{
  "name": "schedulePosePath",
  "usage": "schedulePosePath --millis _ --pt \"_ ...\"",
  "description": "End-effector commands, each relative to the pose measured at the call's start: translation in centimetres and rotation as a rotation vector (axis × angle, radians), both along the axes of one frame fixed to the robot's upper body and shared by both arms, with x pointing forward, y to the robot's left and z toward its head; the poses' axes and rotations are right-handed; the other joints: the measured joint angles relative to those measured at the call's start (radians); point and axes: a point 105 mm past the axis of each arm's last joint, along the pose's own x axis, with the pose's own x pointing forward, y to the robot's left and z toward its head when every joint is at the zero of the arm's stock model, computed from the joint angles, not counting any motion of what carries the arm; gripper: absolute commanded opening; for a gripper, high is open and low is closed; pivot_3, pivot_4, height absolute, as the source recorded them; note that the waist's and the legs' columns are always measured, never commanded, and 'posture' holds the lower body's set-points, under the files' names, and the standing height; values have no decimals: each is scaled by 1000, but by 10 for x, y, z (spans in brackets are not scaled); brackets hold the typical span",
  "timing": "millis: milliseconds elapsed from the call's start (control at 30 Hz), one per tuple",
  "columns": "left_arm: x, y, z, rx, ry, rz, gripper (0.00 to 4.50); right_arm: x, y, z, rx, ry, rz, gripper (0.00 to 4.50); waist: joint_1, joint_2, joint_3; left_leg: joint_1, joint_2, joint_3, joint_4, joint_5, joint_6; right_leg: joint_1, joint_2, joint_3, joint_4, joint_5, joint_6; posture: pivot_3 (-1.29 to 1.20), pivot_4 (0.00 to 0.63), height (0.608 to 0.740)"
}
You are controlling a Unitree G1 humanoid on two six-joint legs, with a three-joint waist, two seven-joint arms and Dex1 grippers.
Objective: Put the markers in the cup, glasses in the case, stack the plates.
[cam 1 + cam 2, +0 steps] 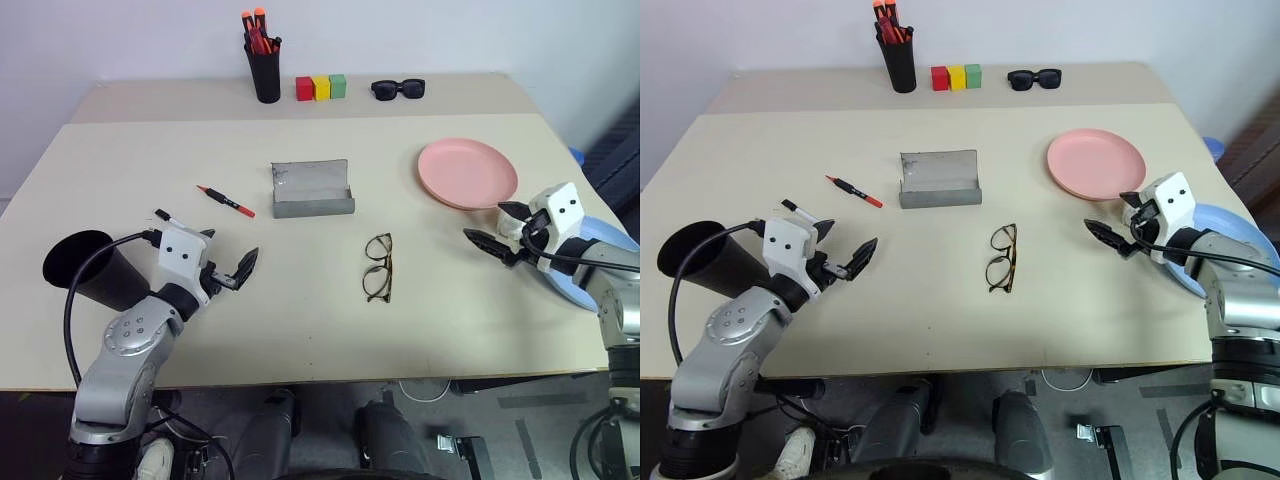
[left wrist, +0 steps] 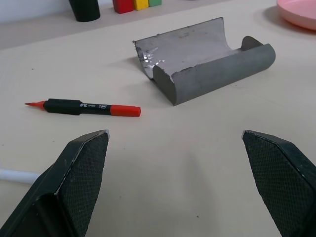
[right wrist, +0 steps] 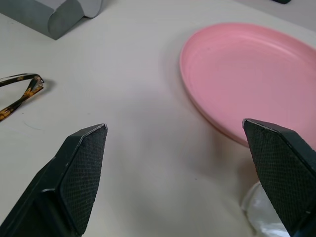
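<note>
My left gripper (image 1: 228, 250) hovers open and empty over the table's front left. Beside its arm is the wide black cup (image 1: 100, 278). Just beyond it lie the white-bodied marker (image 1: 168, 217), partly hidden by the gripper, and the black marker with red ends (image 2: 89, 107). The grey case (image 1: 312, 189) lies open at mid-table, with the thin-rimmed glasses (image 1: 378, 267) folded in front of it. On the right, my right gripper (image 1: 493, 225) stands open and empty just in front of the pink plate (image 1: 467, 173). The light blue plate (image 1: 1225, 240) lies partly under the right arm.
Along the back edge stand a black pen holder (image 1: 264, 70) with orange-capped pens, three coloured blocks (image 1: 321, 87) and black sunglasses (image 1: 398, 89). Bare tabletop stretches between the glasses and my left gripper.
</note>
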Motion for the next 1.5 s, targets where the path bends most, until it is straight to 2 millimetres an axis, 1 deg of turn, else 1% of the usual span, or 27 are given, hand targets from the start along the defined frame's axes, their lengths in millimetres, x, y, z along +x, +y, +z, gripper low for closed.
schedulePosePath --millis 33,167,333,533,700,800,900,967,1133,1200,1267,1333,1433,1500 --pt "-3 -3 9 3 -42 -4 4446 4 11 17 0 -58 36 4500 0 0 0 0 0 0 0 0 0 0 0 0 0 0 0 0 150 734" --pt "-5 -3 9 0 -42 2 4446 7 17 18 5 -58 49 4500 0 0 0 0 0 0 0 0 0 0 0 0 0 0 0 0 150 734" --pt "-3 0 8 3 -38 12 4446 8 23 18 12 -62 70 4500 1 0 0 0 0 0 0 0 0 0 1 0 0 0 1 0 150 734" --pt "1 -2 13 3 -45 9 4446 9 32 17 24 -71 88 4500 0 0 0 0 0 0 1 0 0 0 2 0 0 0 1 0 150 734" --pt "11 0 13 2 -42 55 4446 11 53 16 53 -91 131 4500 0 0 0 0 0 0 1 0 0 0 3 0 1 1 2 0 150 734" --pt "22 -3 19 -10 -46 90 4446 13 70 27 78 -130 160 4500 0 0 0 0 0 0 1 0 0 0 3 0 2 1 2 0 150 734" --pt "35 -9 20 -3 -30 130 4446 15 85 32 100 -160 188 4500 1 0 0 0 0 -1 2 0 0 0 3 0 3 1 3 0 150 734" --pt "43 -14 21 -4 -14 171 4446 14 95 33 113 -168 217 4500 4 0 0 0 -1 -1 2 0 0 0 3 0 4 2 3 0 150 734" --pt "63 -17 28 -129 45 319 4446 20 114 33 153 -188 251 4500 0 -1 0 0 -1 -1 3 0 0 0 3 0 6 2 4 0 150 734" --pt "72 -13 31 -133 64 401 4446 20 124 33 167 -193 269 4500 -1 -1 0 0 -1 -1 3 1 -1 -1 3 0 7 2 4 0 150 734" --pt "81 -4 30 -126 114 531 4446 20 131 32 183 -196 286 4500 -3 -1 0 0 -1 -1 3 1 -1 -2 4 0 8 2 4 0 150 734" --pt "88 1 31 -169 158 616 4446 20 139 32 204 -194 302 4500 -2 -1 0 0 -1 -1 3 1 -2 -2 4 0 9 2 4 0 150 734" --pt "101 6 37 -215 189 721 4446 15 155 32 227 -192 341 4500 -2 -1 0 0 -1 -2 3 1 -2 -2 4 0 9 2 4 0 150 734" --pt "108 7 39 -214 216 762 4446 12 162 32 241 -191 357 4500 -2 -2 0 0 -1 -2 4 2 -2 -2 4 0 9 2 4 0 150 734"
